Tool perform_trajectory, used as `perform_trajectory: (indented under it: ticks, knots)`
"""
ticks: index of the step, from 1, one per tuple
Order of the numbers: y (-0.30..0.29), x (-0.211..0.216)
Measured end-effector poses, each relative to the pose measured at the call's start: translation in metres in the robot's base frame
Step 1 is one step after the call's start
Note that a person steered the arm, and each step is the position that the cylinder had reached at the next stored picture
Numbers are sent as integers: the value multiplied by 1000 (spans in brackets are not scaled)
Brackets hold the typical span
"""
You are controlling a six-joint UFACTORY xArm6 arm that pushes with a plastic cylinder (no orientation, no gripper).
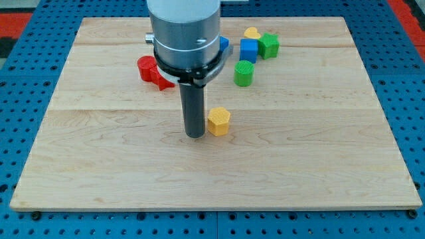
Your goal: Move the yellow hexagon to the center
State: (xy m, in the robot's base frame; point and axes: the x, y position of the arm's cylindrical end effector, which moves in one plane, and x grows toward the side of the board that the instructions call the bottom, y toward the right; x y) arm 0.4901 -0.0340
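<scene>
The yellow hexagon (218, 121) lies near the middle of the wooden board (99, 159). My tip (194, 135) stands on the board just to the view's left of the hexagon, almost touching its side. The arm's grey body hangs over the board's upper middle and hides what is behind it.
A red block (149, 70) lies at the upper left of the arm, partly hidden. A green cylinder (244, 73), a blue cube (248, 50), a green star (269, 45) and a small yellow block (252, 32) cluster at the upper right. Another blue block (224, 44) peeks from behind the arm.
</scene>
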Motion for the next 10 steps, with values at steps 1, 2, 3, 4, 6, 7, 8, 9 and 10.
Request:
perform_trajectory:
  ticks: [1, 2, 3, 4, 6, 7, 8, 9, 10]
  knots:
    - [2, 7]
    - [9, 16]
    - [54, 14]
    - [103, 6]
    - [96, -28]
    - [93, -13]
    - [90, -2]
    - [84, 6]
    - [68, 19]
